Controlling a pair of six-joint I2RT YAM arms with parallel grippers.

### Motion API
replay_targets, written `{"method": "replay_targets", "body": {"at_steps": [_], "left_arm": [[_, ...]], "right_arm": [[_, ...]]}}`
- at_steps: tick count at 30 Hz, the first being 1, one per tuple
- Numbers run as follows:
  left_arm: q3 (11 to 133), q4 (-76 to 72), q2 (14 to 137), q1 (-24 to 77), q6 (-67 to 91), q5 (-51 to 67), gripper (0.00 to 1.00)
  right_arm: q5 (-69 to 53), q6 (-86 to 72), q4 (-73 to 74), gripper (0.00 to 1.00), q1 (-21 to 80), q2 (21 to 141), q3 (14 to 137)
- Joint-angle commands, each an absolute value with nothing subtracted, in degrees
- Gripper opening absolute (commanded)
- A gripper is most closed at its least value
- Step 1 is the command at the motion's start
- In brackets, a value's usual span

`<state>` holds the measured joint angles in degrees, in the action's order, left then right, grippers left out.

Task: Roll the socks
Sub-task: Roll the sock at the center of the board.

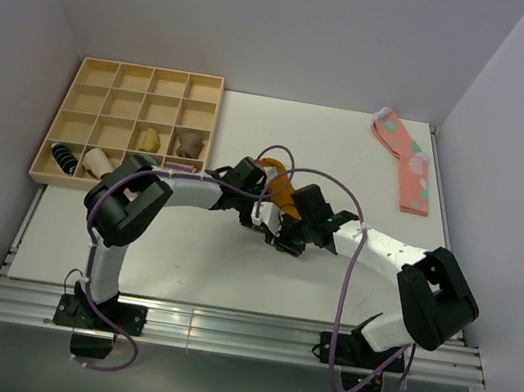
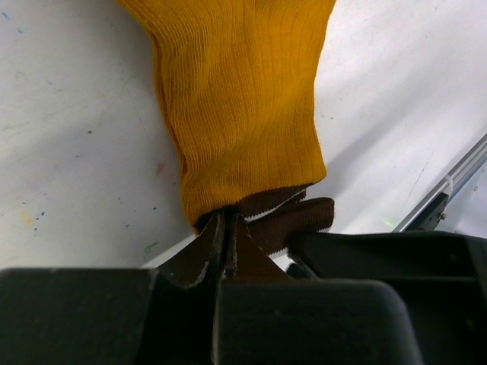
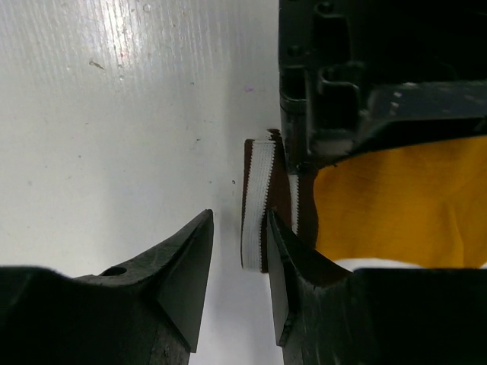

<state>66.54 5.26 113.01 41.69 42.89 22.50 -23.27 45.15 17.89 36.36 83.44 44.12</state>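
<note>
Since the orange sock [image 2: 243, 106] lies mid-way on the table [image 1: 179, 263], its length running away from both arms, its brown cuff [image 3: 255, 205] is the near end. The left tool [image 2: 223, 228] pinches the cuff, and the right tool [image 3: 237, 258] stands partly open with the cuff's edge between its jaws. Counted: one orange sock, one pink sock [image 1: 408, 161], two tools.

Overhead wide; both wrists close, sharing sock [image 2: 243, 114]

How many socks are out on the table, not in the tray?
2: the mustard-orange sock mid-table, its cuff pinched by the left gripper, and the pink sock near the far right corner. The arms could hide more.
</note>
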Motion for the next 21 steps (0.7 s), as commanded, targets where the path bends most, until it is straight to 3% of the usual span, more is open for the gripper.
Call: {"method": "replay_targets", "body": {"at_steps": [1,21], "left_arm": [[67.1,9.0,115.3,41.9,40.9,22.4,0.0],[67.1,8.8,116.2,41.5,39.6,25.0,0.0]], "right_arm": [[-20.8,46.1,14.9,0.41,37.2,84.6,43.8],[-13.4,45.7,14.7,0.41,37.5,91.1,48.0]]}}
